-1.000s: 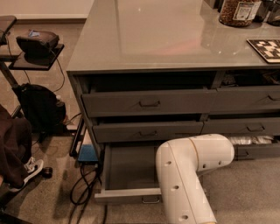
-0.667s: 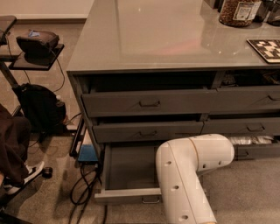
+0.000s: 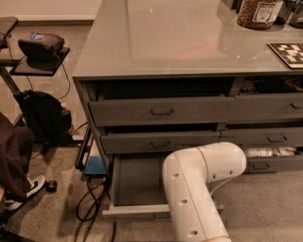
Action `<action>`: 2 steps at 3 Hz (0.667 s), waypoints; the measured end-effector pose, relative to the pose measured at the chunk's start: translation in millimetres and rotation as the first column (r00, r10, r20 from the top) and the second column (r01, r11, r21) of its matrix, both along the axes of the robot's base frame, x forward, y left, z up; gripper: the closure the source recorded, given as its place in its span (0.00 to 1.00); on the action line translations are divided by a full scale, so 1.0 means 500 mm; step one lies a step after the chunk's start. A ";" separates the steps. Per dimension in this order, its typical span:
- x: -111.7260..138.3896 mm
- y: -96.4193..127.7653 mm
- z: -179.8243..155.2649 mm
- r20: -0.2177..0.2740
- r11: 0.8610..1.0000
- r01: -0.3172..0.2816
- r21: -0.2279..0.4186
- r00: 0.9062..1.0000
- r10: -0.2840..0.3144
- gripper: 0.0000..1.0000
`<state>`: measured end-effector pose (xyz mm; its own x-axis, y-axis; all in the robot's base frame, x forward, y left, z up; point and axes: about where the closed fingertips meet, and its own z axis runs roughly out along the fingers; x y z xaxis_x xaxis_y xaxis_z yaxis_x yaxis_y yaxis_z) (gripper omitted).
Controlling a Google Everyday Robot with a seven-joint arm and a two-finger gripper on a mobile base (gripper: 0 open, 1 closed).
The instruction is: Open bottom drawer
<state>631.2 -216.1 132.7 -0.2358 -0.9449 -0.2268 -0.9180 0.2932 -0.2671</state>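
Opening is looking done: bottom drawer [image 3: 137,184] is standing well out, my gripper is hiding behind the arm [image 3: 199,189], how open untellable, but gripping nothing, so I'm planning retreat.

Readable text: none that I can make out.
Jar label [image 3: 262,10]: pale sticker on the jar [image 3: 246,17] at 1 o'clock on the surface [image 3: 180,42], print too small to read.
Pincer: out of sight behind the white arm [image 3: 194,189], at 5 o'clock.
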 end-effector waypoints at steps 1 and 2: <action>-0.057 0.021 -0.010 -0.025 0.998 -0.030 0.053 0.999 0.031 0.00; -0.117 0.040 -0.010 0.002 0.983 -0.102 0.153 0.995 0.103 0.00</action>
<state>572.5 -196.2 127.6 -0.1416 -0.9185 -0.3692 -0.9467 0.2347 -0.2207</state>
